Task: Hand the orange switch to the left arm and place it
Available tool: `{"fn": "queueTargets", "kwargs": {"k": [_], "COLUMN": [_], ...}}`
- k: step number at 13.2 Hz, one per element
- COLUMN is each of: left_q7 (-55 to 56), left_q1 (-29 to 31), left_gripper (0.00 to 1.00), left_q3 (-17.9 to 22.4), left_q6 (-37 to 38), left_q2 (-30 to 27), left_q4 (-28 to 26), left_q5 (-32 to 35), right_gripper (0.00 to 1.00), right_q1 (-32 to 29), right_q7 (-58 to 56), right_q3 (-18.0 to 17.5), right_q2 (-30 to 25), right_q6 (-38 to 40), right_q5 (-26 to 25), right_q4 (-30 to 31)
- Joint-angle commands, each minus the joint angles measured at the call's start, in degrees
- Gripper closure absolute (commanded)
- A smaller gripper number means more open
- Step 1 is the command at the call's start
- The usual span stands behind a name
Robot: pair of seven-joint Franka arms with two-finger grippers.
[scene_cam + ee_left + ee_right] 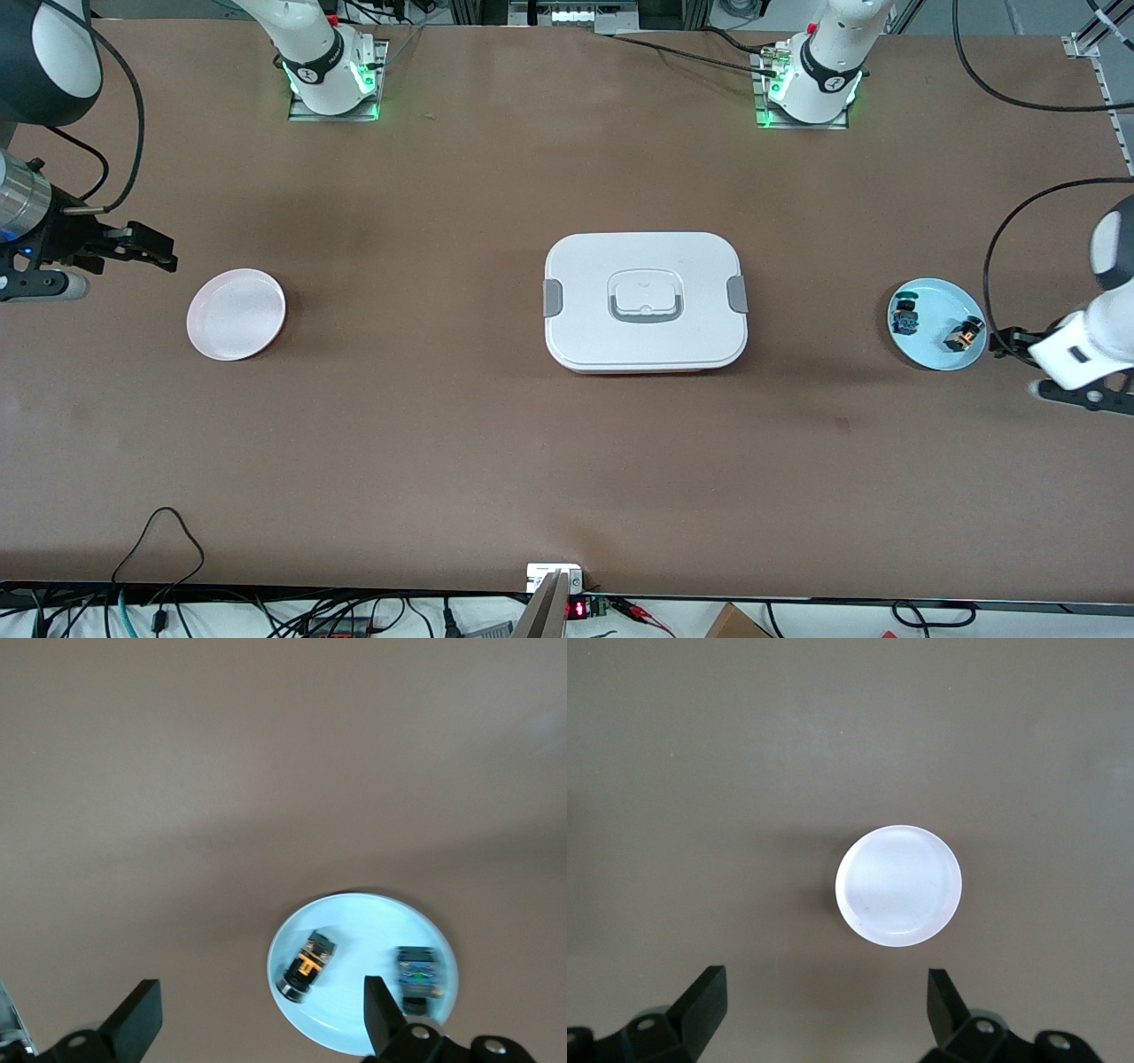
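Observation:
The orange switch [964, 334] lies on its side on a light blue plate [937, 354] at the left arm's end of the table, beside a blue-and-green switch [904, 316]. In the left wrist view the orange switch [306, 966] lies just ahead of my open, empty left gripper [261, 1019]. My left gripper [1032, 368] hovers at that plate's edge. The white box [645, 301] stands closed at the table's middle. My right gripper [151, 250] is open and empty, up beside a pale pink plate [236, 314], which also shows in the right wrist view [899, 886].
The blue-and-green switch [418, 973] sits on the blue plate [363, 930], well below the left fingertips. Cables run along the table's front edge [567, 589] and near the left arm. Bare brown table lies between box and plates.

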State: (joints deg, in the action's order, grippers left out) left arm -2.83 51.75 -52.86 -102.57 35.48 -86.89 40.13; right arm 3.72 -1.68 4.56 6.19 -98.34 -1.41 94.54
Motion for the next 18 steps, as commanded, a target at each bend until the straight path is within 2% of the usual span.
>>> {"fn": "queueTargets", "kwargs": {"k": [1,4,9,13,18], "left_q7": [-0.34,-0.16,4.56,5.29,5.2], "left_q1": [0.72,0.9,0.37,0.28,0.28], "left_gripper": [0.0,0.0,0.0,0.0,0.0], "left_q3": [-3.72,-7.33,-10.76,-14.63,-14.64], "left_q6": [8.59,14.67,14.68,14.95,14.77], "left_q2": [0.02,-0.24,-1.47,-2.52,-2.7], "left_q4": [9.25,12.97,14.64,14.56,14.56], "left_q5": [-5.49,-5.76,-5.94,-5.06,-5.76], "right_gripper": [0.0,0.0,0.0,0.0,0.0], "right_q1": [0.41,-0.2,-0.03,-0.11,0.24], "right_q7": [6.94,0.14,-0.51,-1.21,-1.21], "right_q3": [-0.25,0.27,0.28,0.28,-0.08], "right_q2": [-0.92,-2.67,-7.67,-7.6,-7.33], "right_q6": [0.43,-0.96,-6.68,-5.03,-0.1], "right_q5": [-0.79,-0.79,-0.88,-0.79,-0.79], "right_q4": [0.47,2.83,10.56,9.79,7.15]}}
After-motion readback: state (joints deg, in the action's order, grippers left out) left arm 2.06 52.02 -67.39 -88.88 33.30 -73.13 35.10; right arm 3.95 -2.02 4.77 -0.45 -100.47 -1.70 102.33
